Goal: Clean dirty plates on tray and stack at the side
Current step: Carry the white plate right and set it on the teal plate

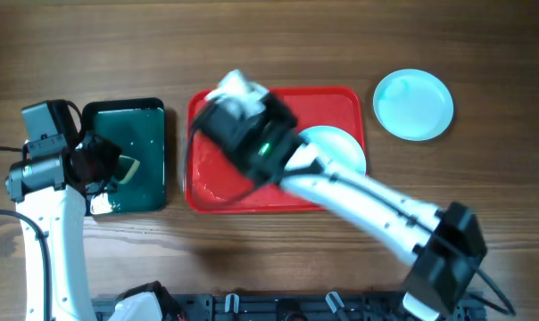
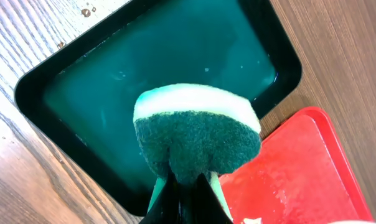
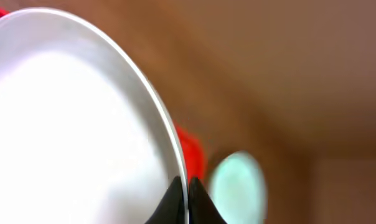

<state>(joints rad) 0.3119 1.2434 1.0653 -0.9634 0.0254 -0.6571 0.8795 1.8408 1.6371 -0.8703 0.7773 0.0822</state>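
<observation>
White plate apparently gripped, arm across tray

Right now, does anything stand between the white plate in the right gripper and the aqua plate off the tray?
Nothing tall: between the white plate and the set-aside aqua plate lie only the red tray's rim and a second plate, flat on it.

No readable text, labels or numbers anywhere.

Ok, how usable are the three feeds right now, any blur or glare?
Overhead: mostly sharp, motion blur on the right gripper above the tray. Left wrist: crisp on the sponge. Right wrist: badly blurred, white plate overexposed, aqua plate just a smudge.
</observation>
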